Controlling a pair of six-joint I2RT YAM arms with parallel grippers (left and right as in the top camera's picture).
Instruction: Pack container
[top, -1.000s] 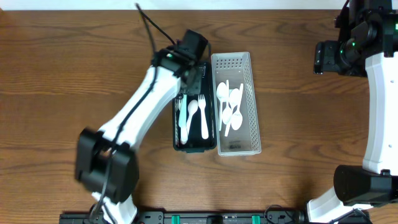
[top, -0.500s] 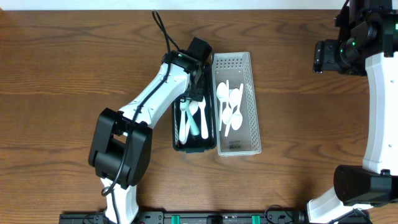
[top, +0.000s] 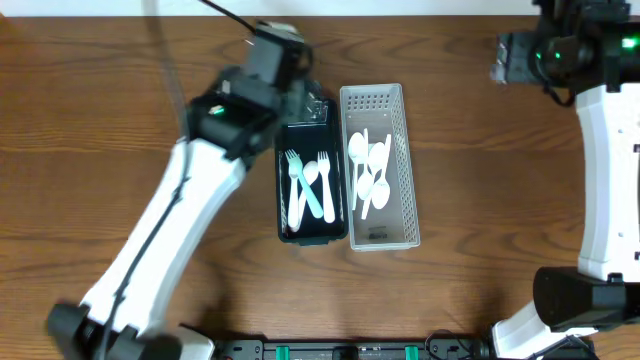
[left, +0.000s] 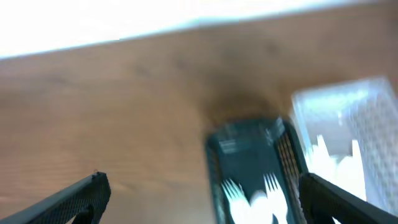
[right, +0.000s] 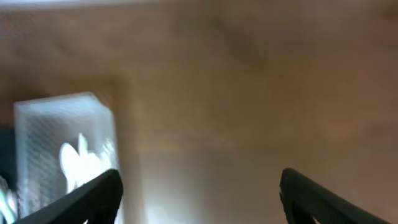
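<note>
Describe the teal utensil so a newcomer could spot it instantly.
Two bins sit side by side on the table; take the black bin, left of the white bin. Among its white cutlery, the teal utensil is the only coloured piece, lying diagonally.

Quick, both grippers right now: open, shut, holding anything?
Left gripper: open, holding nothing.
Right gripper: open, holding nothing.

One black tray (top: 283, 205), one white basket (top: 371, 101); cutlery (top: 325, 186) too tangled to count.
</note>
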